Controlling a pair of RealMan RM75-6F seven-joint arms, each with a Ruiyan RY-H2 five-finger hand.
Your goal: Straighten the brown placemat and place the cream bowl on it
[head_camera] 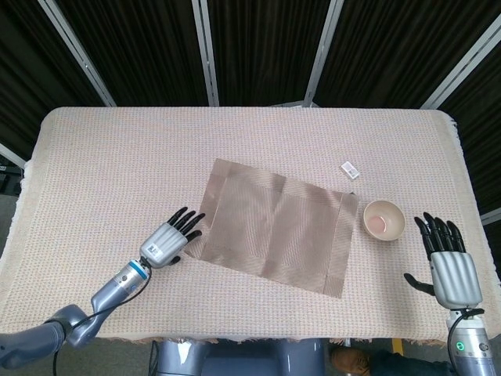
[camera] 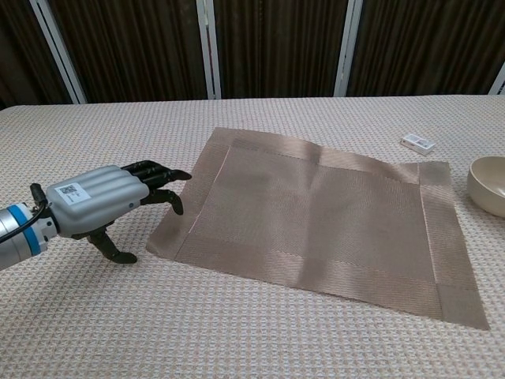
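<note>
The brown placemat (head_camera: 274, 225) (camera: 323, 215) lies skewed on the woven tablecloth, its near right corner lowest. The cream bowl (head_camera: 383, 220) (camera: 489, 185) stands upright on the cloth just off the mat's right edge, apart from it. My left hand (head_camera: 170, 241) (camera: 102, 198) hovers palm down beside the mat's near left corner, fingers spread and reaching its edge; contact is unclear. It holds nothing. My right hand (head_camera: 448, 262) is open near the table's front right, below and right of the bowl, and shows only in the head view.
A small white packet (head_camera: 351, 168) (camera: 417, 143) lies on the cloth behind the mat's far right corner. Dark curtains with metal posts stand behind the table. The table's front edge runs below both hands.
</note>
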